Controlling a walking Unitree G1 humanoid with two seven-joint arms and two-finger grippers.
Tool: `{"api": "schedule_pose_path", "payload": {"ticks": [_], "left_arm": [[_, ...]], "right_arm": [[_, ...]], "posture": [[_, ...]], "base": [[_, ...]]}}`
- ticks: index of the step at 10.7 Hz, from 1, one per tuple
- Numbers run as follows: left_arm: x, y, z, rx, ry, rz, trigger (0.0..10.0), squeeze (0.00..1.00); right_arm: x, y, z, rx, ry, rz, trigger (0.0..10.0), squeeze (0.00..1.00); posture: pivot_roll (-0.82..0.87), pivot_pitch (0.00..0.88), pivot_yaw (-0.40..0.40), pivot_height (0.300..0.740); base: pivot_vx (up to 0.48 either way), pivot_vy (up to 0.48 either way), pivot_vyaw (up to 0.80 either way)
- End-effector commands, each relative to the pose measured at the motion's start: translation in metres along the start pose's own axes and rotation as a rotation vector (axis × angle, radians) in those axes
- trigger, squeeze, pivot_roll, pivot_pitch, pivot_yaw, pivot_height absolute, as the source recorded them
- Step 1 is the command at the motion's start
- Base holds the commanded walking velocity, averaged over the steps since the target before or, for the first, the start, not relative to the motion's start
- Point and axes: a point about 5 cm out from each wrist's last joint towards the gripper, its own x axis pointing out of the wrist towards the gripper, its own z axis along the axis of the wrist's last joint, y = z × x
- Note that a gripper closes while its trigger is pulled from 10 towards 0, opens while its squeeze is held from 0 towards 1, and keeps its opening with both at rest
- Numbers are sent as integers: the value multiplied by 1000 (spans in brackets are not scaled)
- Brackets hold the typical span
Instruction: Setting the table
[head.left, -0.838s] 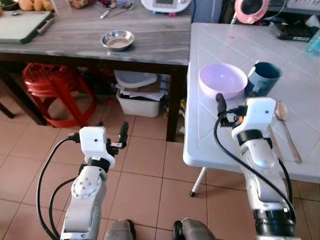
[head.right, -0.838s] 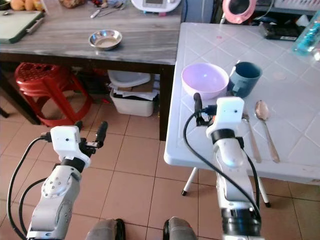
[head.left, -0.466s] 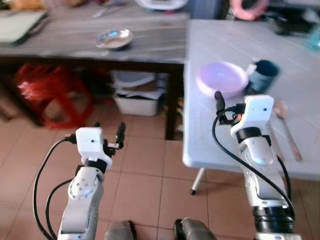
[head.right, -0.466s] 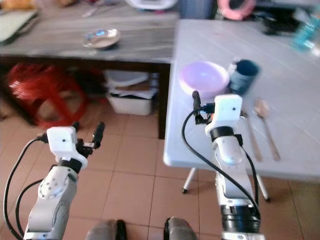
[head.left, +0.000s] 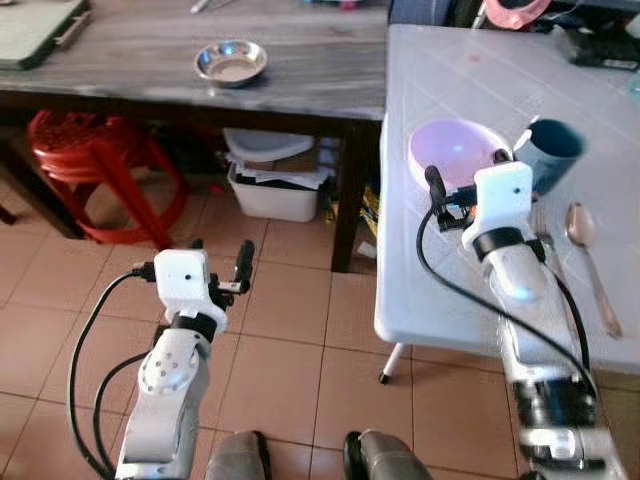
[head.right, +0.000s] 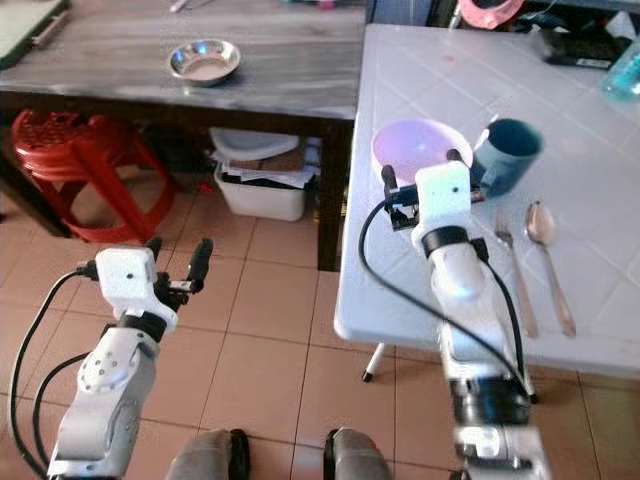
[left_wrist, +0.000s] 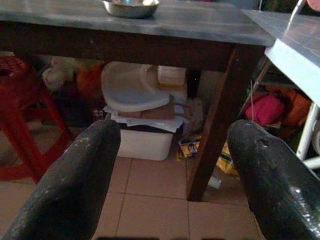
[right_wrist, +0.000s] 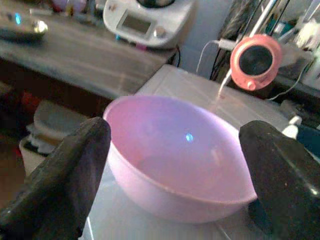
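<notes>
A pale pink bowl (head.left: 455, 150) stands near the left edge of the white table (head.left: 470, 70), with a dark blue mug (head.left: 552, 152) just to its right. A fork (head.right: 510, 262) and a spoon (head.right: 548, 250) lie side by side nearer to me. My right gripper (right_wrist: 175, 142) is open at the bowl's near side. One black finger (head.right: 388, 180) is by the bowl's left rim and the other is at its right. My left gripper (head.left: 222, 252) is open and holds nothing, high over the tiled floor.
A dark wooden table (head.left: 130, 80) on the left carries a small steel bowl (head.left: 231, 62). Under it are a red stool (head.left: 85, 160) and a white bin (head.left: 275, 185). A white appliance (right_wrist: 150, 17) and a pink round object (right_wrist: 256, 60) stand behind the bowl.
The camera has shifted. My right arm has reached forward, bringing its open fingers closer to the pink bowl. The left arm holds the same pose.
</notes>
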Motion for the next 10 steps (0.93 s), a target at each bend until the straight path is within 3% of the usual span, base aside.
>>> {"api": "schedule_pose_path", "payload": {"ticks": [1, 2, 3, 4, 6, 7, 8, 10], "left_arm": [[-3, 1, 1, 4, 3, 2, 10000, 0], [-4, 2, 1, 4, 6, 4, 10000, 0], [-4, 2, 2, 2, 7, 9, 10000, 0], [-4, 1, 2, 1, 8, 8, 10000, 0], [-4, 1, 2, 3, 13, 8, 10000, 0], [-4, 1, 1, 5, 17, 5, 10000, 0], [-4, 1, 0, 8, 24, 6, 10000, 0], [-3, 3, -2, 11, 37, 27, 10000, 0]], "right_arm": [[2, -4, -1, -23, 17, 4, 10000, 0], [7, -7, -3, -53, 31, 15, 10000, 0], [13, -9, 1, -93, 16, 31, 10000, 94], [16, -8, 3, -92, 7, 43, 10000, 1000], [23, -4, 6, -164, -3, 127, 10000, 973], [26, -1, 8, -203, -13, 166, 10000, 773], [30, 2, 8, -192, -10, 198, 10000, 0], [36, 6, 9, -230, -2, 239, 10000, 0]], "posture": [[-15, 186, 29, 740], [-10, 189, 26, 740], [-8, 191, 25, 740], [-6, 191, 24, 740], [-4, 189, 23, 740], [-4, 189, 22, 740], [-5, 184, 20, 740], [-4, 189, 21, 740]], "base": [[0, 0, 0], [0, 0, 0], [0, 0, 0], [0, 0, 0], [0, 0, 0], [0, 0, 0], [0, 0, 0], [0, 0, 0]]}}
